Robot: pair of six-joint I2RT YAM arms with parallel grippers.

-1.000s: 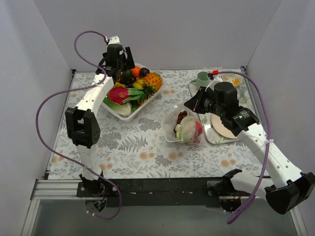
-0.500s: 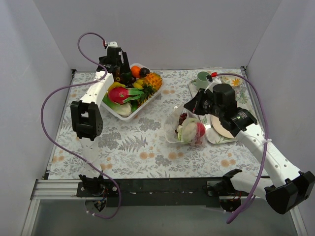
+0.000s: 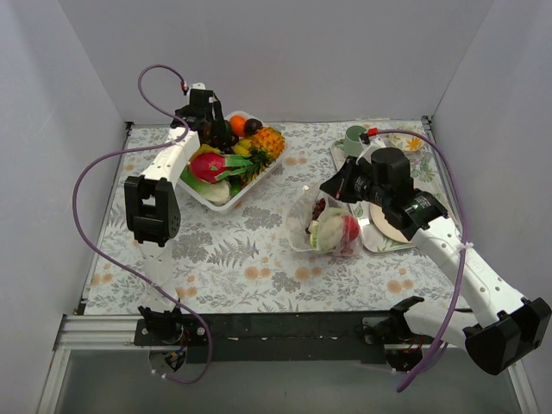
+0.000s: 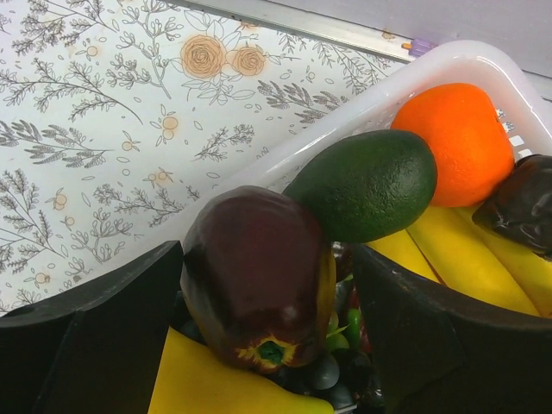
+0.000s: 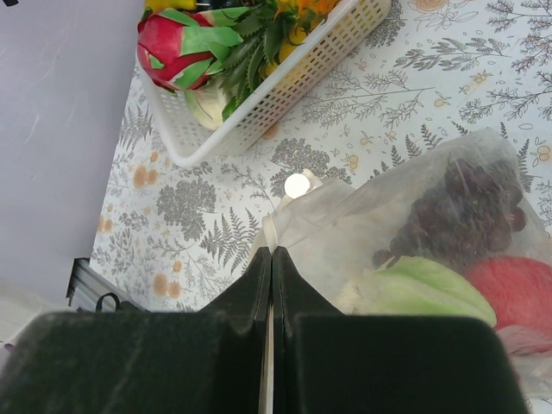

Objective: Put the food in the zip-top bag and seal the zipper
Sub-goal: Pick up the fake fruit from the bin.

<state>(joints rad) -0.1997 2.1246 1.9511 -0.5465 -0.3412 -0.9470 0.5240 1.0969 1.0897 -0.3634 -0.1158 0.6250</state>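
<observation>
At the table's (image 3: 250,259) far left, the left claw (image 4: 267,259) gapes around a dark purple fruit (image 4: 254,276); right of centre, the right claw (image 5: 272,259) pinches the zip-top bag (image 5: 414,190).
The left arm stretches to the white basket (image 4: 345,112), wrist tipped down, its jaws wide and not gripping the fruit. The right arm reaches diagonally in, jaws closed tight on the bag's edge. The bag lies on the table holding the grape bunch (image 5: 466,216), leafy vegetable (image 5: 414,289) and red fruit (image 5: 517,293). Since a second ago the left claw has dipped into the basket and the right claw has stayed put.
</observation>
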